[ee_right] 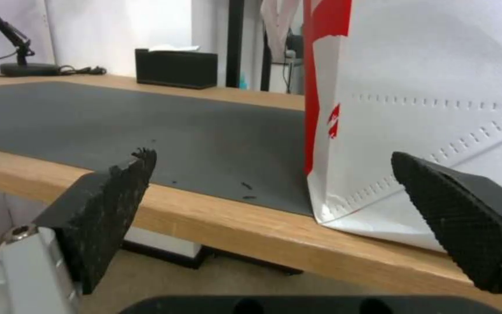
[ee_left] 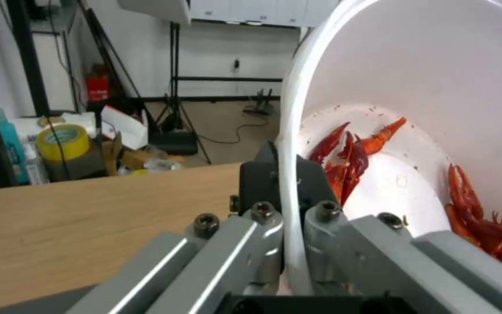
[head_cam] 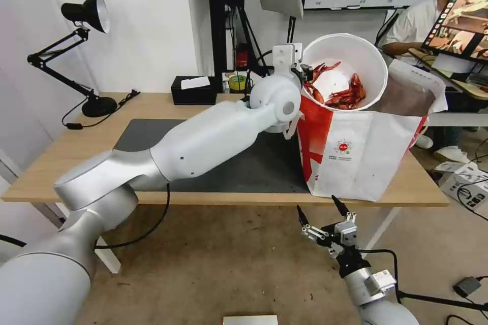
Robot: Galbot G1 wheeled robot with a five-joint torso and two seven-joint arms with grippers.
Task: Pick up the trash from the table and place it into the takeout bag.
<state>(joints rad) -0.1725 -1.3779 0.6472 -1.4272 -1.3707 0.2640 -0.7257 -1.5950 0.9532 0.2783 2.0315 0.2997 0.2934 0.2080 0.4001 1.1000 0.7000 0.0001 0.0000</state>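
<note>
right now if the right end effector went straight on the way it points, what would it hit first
Most likely the table edge, or the bag standing on it just beyond; depth is unclear. The right end effector is open, below the tabletop.

table (head_cam: 66, 155) | on it: grey mat (head_cam: 147, 129), takeout bag (head_cam: 366, 157), tissue box (head_cam: 193, 90), desk lamp (head_cam: 91, 106)

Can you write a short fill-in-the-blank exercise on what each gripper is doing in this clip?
1. The left gripper is clamped on the ____ of the white bowl.
2. The bowl, tipped above the takeout bag, holds red crayfish ____.
3. The right gripper hangs below the table edge with its fingers ____.

Missing words: rim; shells; open
</note>
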